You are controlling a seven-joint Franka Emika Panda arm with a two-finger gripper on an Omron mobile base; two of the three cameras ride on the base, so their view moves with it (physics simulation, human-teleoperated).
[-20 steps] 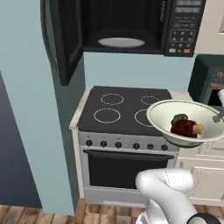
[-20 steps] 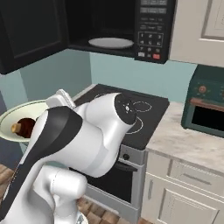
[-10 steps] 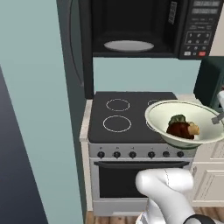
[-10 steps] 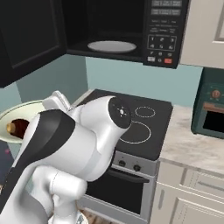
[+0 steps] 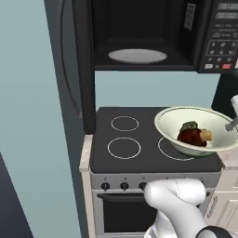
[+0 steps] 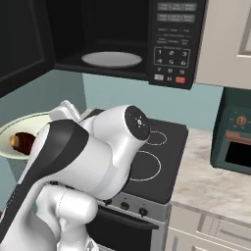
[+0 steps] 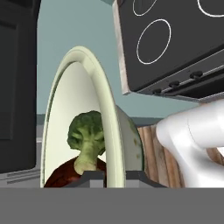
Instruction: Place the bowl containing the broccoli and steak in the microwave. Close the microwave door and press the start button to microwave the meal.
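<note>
Above the stove (image 5: pixel 139 139), bowl (image 5: pixel 197 130) level, mouth up, gripper (image 7: pixel 115 175) pinching rim.

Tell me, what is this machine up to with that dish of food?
The robot's gripper is clamped on the rim of a bowl holding broccoli and steak, carried in the air over the stove. Above, the microwave stands with its door swung open and its glass plate bare. The bowl is not yet inside.

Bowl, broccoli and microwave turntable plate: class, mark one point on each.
bowl (image 5: pixel 169 124): left base view, inner wall.
broccoli (image 7: pixel 87 131): hand view, floret head.
microwave turntable plate (image 6: pixel 112 59): right base view, plate centre.
</note>
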